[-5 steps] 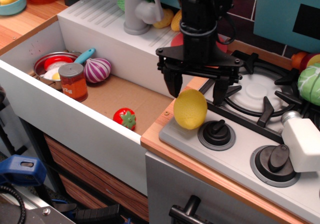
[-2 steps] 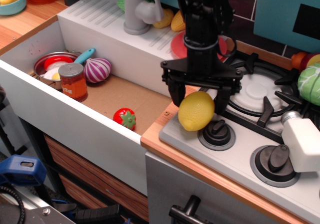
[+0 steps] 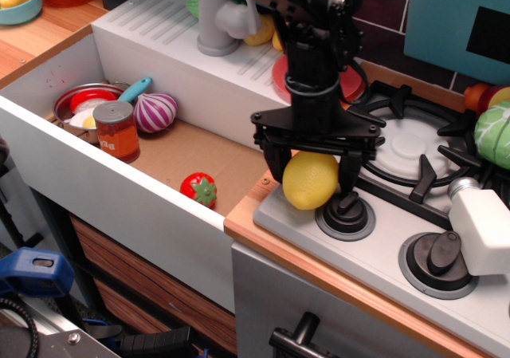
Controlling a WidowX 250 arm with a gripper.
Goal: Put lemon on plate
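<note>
- Once the gripper (image 3: 311, 169) clamps the lemon (image 3: 310, 180) at the stove's front-left corner, lift it clear first.
- Carry it back to the plate (image 3: 280, 75), then release low.

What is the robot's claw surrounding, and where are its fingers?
The gripper surrounds the lemon, one finger at each of its sides.

Lemon (image 3: 309, 180): smooth bright-yellow, egg-shaped, tilted, at stove's front-left corner just beside a knob. Plate (image 3: 280, 75): flat, round, red, mostly hidden, on counter behind stove, well apart from lemon.
</note>
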